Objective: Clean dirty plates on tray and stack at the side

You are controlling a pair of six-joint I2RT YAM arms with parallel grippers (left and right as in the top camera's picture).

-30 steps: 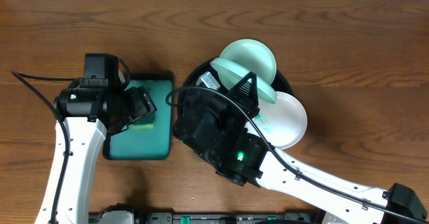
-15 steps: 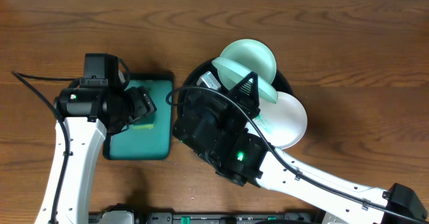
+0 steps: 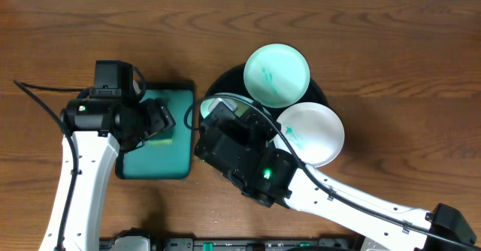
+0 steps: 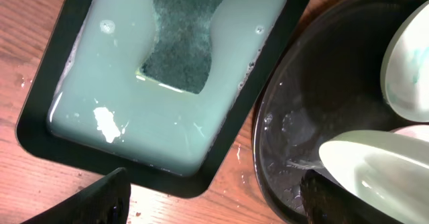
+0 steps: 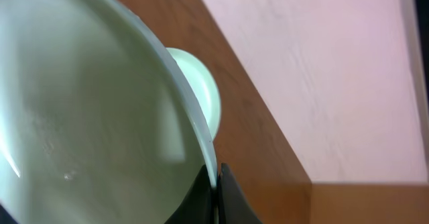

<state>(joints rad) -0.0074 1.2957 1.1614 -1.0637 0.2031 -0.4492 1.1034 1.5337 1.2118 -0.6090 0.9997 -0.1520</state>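
Note:
The black tray (image 3: pixel 224 82) holds a mint plate (image 3: pixel 278 74) with green smears at its far side and a white smeared plate (image 3: pixel 314 134) at its right edge. My right gripper (image 5: pixel 216 184) is shut on the rim of the second mint plate (image 5: pixel 87 117), which it holds tilted on edge over the tray's left part. Overhead only part of that plate's face shows beside the arm. It also shows in the left wrist view (image 4: pixel 375 170) above the black tray (image 4: pixel 322 96). My left gripper (image 4: pixel 214 207) is open and empty over the teal tray's corner.
The rectangular teal tray (image 3: pixel 154 164) with a black rim lies left of the black tray. It holds pale soapy water (image 4: pixel 100 83) and a green sponge (image 4: pixel 184 36). The right arm (image 3: pixel 316 191) crosses the front of the table. Water drops lie on the wood between the trays.
My right gripper has swung the held mint plate left and down off the far mint plate, which now shows whole. The left arm has not moved.

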